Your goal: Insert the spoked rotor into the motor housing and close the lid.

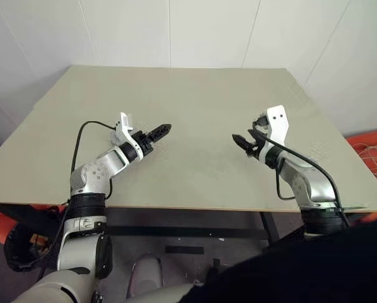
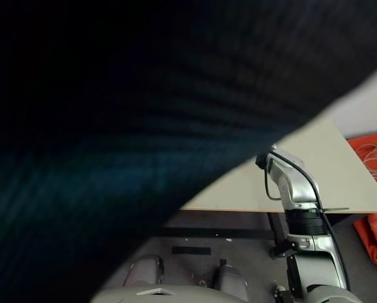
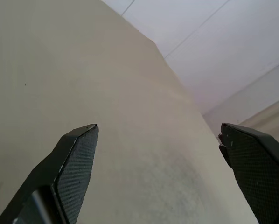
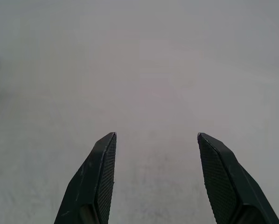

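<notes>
The spoked rotor, the motor housing and the lid are out of view. My left gripper (image 1: 164,130) hovers over the left half of the beige table (image 1: 195,95), pointing toward the middle. In its wrist view the left gripper (image 3: 158,128) stands wide open over bare tabletop. My right gripper (image 1: 239,140) hangs over the right half, pointing back at the left one. The right wrist view has the right gripper (image 4: 156,135) open too, with nothing between its black fingers (image 4: 102,172).
White walls close off the table's far side. Orange fabric with a pale cord (image 1: 372,150) lies on the floor past the right edge. A dark shape (image 2: 113,126) close to the lens hides much of the table in the right eye view.
</notes>
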